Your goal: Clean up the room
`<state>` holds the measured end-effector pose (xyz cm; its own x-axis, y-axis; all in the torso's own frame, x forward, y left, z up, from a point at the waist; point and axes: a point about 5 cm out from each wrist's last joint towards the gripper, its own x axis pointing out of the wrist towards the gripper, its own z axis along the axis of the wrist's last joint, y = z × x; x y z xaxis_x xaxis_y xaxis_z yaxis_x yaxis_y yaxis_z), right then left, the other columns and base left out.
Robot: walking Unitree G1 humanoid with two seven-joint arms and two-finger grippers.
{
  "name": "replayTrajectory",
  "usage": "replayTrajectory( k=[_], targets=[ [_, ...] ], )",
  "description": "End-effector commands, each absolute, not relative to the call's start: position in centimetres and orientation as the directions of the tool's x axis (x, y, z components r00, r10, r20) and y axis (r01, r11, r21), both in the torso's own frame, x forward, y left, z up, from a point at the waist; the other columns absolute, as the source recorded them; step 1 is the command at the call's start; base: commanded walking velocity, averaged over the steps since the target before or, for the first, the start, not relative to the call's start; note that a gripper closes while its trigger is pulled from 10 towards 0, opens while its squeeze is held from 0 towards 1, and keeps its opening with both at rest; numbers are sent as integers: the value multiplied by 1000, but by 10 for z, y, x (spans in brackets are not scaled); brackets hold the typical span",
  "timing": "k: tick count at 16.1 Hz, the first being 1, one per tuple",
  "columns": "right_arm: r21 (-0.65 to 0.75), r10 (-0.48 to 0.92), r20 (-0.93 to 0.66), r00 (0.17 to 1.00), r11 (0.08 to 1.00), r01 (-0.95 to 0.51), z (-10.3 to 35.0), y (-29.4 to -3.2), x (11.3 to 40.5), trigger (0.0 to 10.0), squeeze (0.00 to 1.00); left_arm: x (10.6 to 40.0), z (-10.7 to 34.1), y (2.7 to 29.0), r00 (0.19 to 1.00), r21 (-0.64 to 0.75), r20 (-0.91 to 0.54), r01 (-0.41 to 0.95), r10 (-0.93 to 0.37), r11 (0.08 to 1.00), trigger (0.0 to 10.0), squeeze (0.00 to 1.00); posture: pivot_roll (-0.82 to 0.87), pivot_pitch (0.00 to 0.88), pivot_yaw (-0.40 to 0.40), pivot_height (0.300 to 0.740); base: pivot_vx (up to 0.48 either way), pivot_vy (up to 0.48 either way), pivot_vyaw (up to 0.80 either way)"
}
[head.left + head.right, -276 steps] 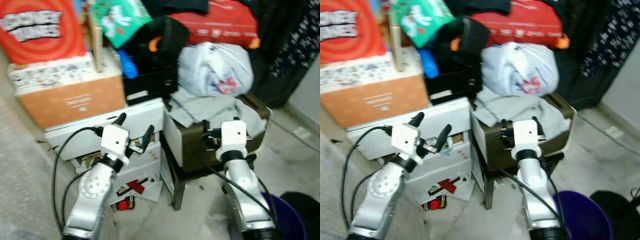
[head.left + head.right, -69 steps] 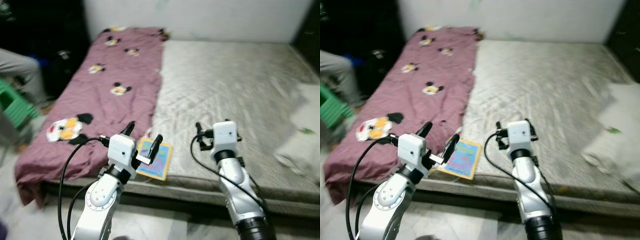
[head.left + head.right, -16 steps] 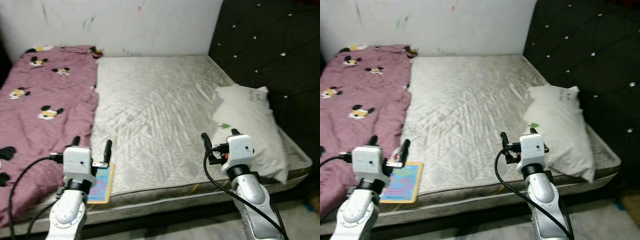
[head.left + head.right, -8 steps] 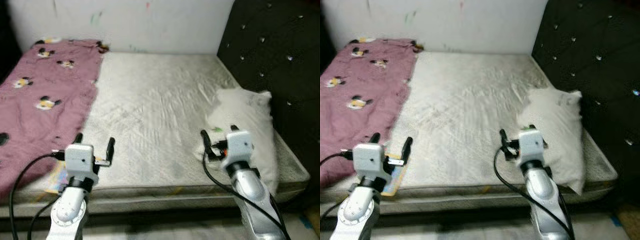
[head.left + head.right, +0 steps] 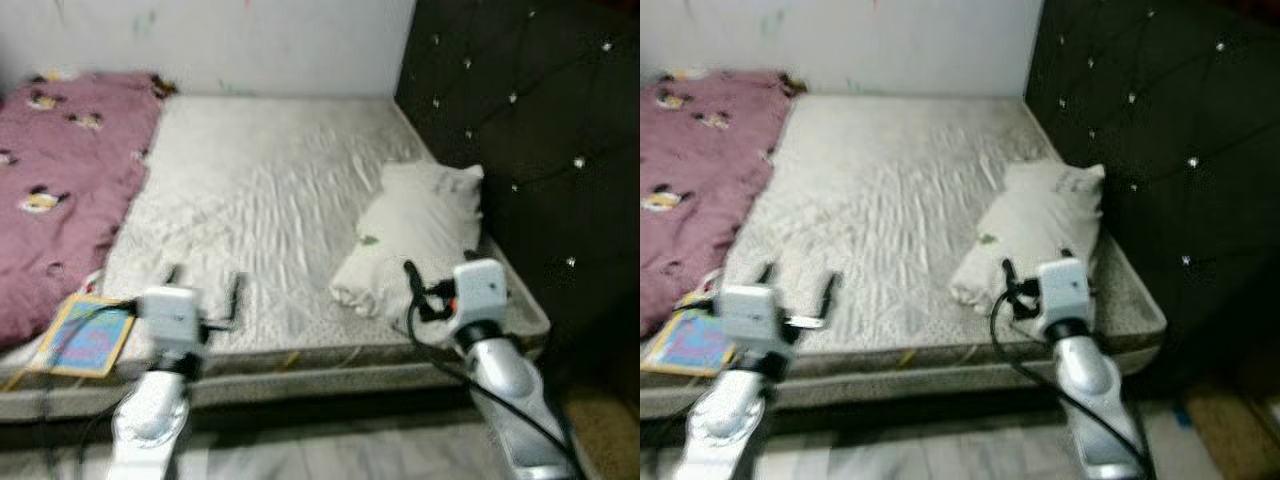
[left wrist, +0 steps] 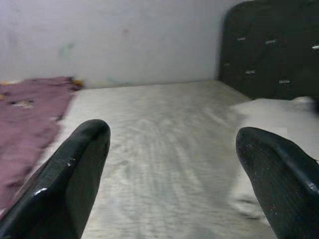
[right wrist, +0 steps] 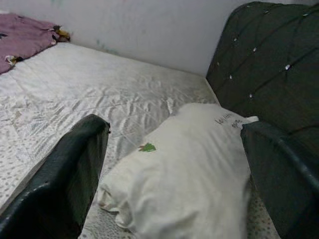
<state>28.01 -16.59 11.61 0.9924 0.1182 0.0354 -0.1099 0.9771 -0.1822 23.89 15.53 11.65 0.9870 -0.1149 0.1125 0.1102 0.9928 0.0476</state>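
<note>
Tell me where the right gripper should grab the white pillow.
Take the pillow at its near, bunched end, coming from the foot edge of the mattress. That end faces the open right gripper, looks soft and folded enough to pinch, and the far end lies against the dark headboard.

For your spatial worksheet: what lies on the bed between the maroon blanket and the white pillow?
Only bare quilted mattress lies between the maroon blanket and the white pillow, as the left eye view shows.

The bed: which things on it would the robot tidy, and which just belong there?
To tidy:
- book, at the mattress's near edge by the left end effector
- pillow, askew in front of the right end effector
- blanket, rumpled

Just there:
- mattress
- headboard
- wall
</note>
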Motion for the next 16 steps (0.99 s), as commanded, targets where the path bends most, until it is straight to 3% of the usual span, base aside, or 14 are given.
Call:
replayTrajectory(
  k=[1, 13, 16],
  targets=[
    [-179, 121, 43, 992, 977, -112, 119, -165, 281, 10000, 0, 239, 121, 158, 985, 52, 131, 110, -116, 993, 10000, 0, -54, 67, -51, 740, 0, 0, 0],
    [-183, 133, 42, 990, 975, -124, 119, -162, 283, 10000, 0, 239, 120, 157, 981, 44, 128, 142, -147, 989, 10000, 0, -50, 65, -51, 740, 303, 0, 0],
    [-182, 138, 42, 990, 975, -128, 118, -161, 285, 10000, 0, 240, 119, 160, 985, 55, 118, 117, -123, 992, 10000, 0, -43, 60, -49, 740, 0, 0, 0]
  ],
)
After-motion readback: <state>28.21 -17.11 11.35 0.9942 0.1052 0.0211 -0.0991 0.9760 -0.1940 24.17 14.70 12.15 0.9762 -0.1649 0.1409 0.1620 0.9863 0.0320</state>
